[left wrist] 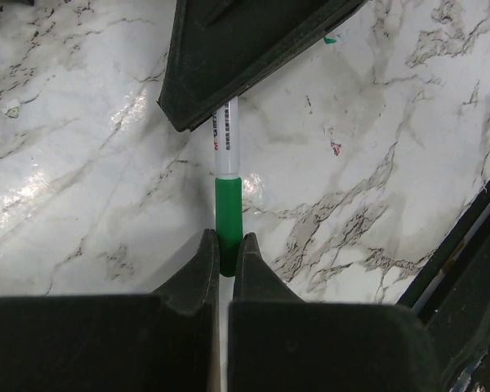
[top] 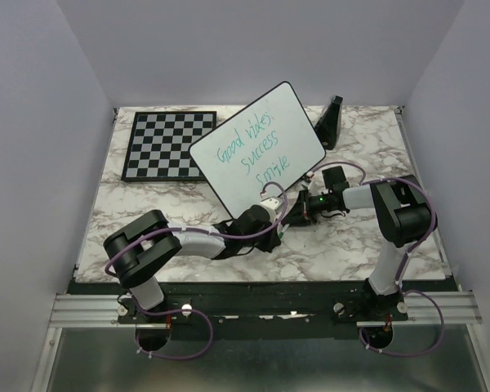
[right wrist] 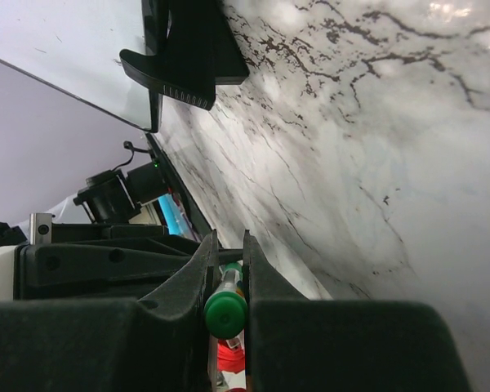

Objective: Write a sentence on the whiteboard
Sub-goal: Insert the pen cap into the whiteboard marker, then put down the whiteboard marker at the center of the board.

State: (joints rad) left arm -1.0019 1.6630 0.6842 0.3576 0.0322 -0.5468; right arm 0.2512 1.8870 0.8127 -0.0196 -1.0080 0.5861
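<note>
The left gripper (left wrist: 227, 238) is pinched shut on the green cap (left wrist: 228, 204), the marker (left wrist: 226, 147) running straight ahead into the right gripper (right wrist: 229, 241), likewise clamped on it.

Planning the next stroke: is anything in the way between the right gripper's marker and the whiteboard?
Nothing lies on the marble between the right gripper and the whiteboard. But the green cap is on the marker, clamped in the shut left gripper, so the tip looks covered.
</note>
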